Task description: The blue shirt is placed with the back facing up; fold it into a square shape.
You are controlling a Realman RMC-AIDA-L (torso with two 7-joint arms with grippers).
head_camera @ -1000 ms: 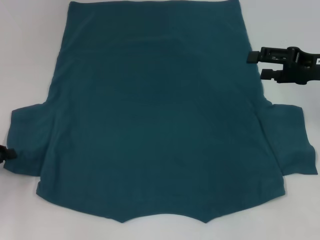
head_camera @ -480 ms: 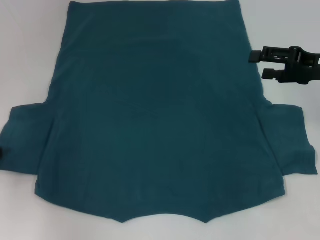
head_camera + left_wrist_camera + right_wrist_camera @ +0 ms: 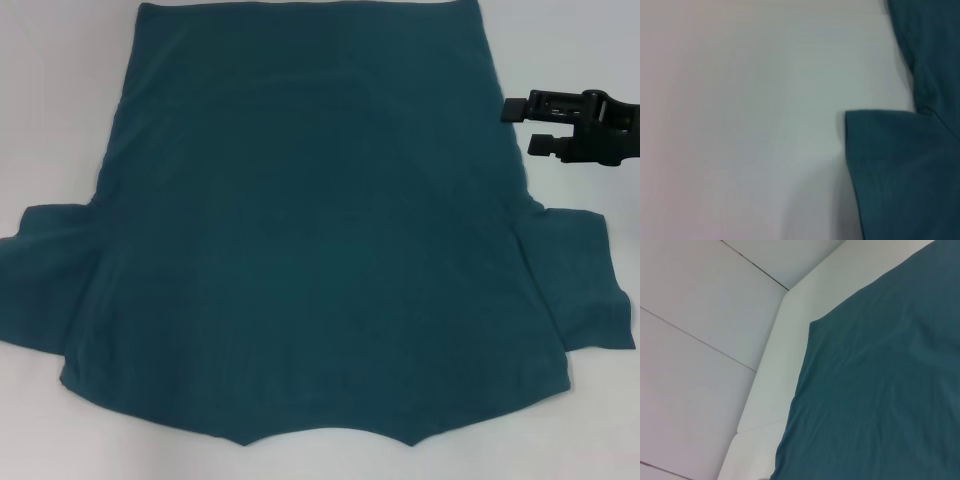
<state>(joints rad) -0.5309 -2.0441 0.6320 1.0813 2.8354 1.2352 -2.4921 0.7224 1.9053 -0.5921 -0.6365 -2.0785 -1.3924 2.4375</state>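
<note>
The blue shirt point(image 3: 320, 240) lies flat on the white table point(image 3: 60, 100), hem at the far side, collar edge near me, both short sleeves spread out. My right gripper point(image 3: 522, 127) hovers open and empty just off the shirt's right edge, past the right sleeve point(image 3: 585, 285). My left gripper is out of the head view. The left wrist view shows the left sleeve's corner point(image 3: 900, 170) on the bare table, with no fingers visible. The right wrist view shows the shirt's far corner point(image 3: 880, 390).
The white table's edge point(image 3: 775, 365) runs close beside the shirt's far corner, with pale tiled floor point(image 3: 690, 340) beyond it. Bare table point(image 3: 740, 125) lies left of the left sleeve.
My left gripper has gone out of the head view at the left edge. The left sleeve now lies spread wider to the left. My right gripper has shifted slightly right.
</note>
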